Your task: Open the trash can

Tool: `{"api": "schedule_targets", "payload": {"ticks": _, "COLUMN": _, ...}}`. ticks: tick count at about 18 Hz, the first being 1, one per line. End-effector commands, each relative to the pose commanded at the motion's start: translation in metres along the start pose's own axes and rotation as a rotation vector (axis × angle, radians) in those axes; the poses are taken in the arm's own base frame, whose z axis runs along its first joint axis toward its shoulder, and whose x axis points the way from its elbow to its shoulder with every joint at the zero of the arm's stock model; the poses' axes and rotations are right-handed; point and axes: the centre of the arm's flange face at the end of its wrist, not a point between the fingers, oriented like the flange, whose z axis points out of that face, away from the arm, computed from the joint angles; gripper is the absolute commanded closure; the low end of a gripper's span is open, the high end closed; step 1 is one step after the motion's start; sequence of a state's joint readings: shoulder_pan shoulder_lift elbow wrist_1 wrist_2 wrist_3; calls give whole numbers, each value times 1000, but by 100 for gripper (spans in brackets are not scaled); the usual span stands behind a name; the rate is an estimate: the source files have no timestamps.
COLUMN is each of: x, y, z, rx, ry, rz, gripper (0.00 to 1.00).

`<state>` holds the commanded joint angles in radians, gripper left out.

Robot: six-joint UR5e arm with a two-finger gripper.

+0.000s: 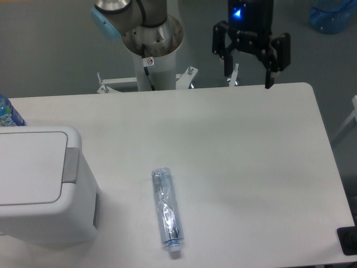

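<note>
Trash can (39, 187): standing at the left edge of the table (234, 145), partly cut off by the frame, lid (28, 166) shut flat on top. Grey push tab (70, 165) set along the lid's right edge, facing the middle of the table. Probably light, hollow plastic, stiff in the walls but smooth and slippery; likely to slide or tip if shoved sideways. Best not gripped at all: press straight down on the tab, so the force goes into the table rather than across it. Lid likely sprung, so clear room above it wanted.

Clear bottle (167, 211) lying on its side just right of the trash can, apart from it, cap toward the near edge. Another bottle (8, 111) peeking in behind the trash can.

Gripper (251, 70) hanging with fingers spread and nothing between them, far to the right of the trash can and beyond the table's back edge.
</note>
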<state>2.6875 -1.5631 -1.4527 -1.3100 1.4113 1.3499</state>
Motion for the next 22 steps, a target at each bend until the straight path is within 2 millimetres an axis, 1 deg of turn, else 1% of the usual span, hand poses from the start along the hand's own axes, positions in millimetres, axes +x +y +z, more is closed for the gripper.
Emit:
{"api": "schedule_targets", "payload": {"ticks": 6, "x": -2, "y": -2, "z": 3, "rx": 5, "ry": -12, "rz": -6, "gripper": 0}}
{"api": "schedule_targets", "payload": {"ticks": 8, "x": -1, "y": -3, "z": 7, "rx": 5, "ry": -6, "rz": -83, "gripper": 0}}
{"api": "schedule_targets", "payload": {"ticks": 9, "x": -1, "y": -8, "z": 8, "rx": 10, "ry": -7, "rz": -142, "gripper": 0}}
{"api": "schedule_targets", "payload": {"ticks": 10, "x": -1, "y": -14, "z": 13, "rx": 20, "ry": -13, "rz": -193, "gripper": 0}}
{"api": "schedule_targets", "payload": {"ticks": 13, "x": 5, "y": -48, "z": 26, "rx": 58, "ry": -37, "rz": -300, "gripper": 0}}
{"api": "schedule_targets", "payload": {"ticks": 15, "x": 7, "y": -58, "z": 34, "rx": 73, "ry": -39, "rz": -384, "gripper": 0}}
{"api": "schedule_targets", "payload": {"ticks": 18, "x": 18, "y": -79, "z": 38, "rx": 99, "ry": -35, "rz": -455, "gripper": 0}}
{"api": "schedule_targets", "payload": {"ticks": 19, "x": 22, "y": -87, "z": 43, "rx": 101, "ry": -21, "rz": -475, "gripper": 0}}
{"api": "schedule_targets", "payload": {"ticks": 22, "x": 42, "y": -113, "z": 51, "rx": 110, "ry": 15, "rz": -495, "gripper": 0}}
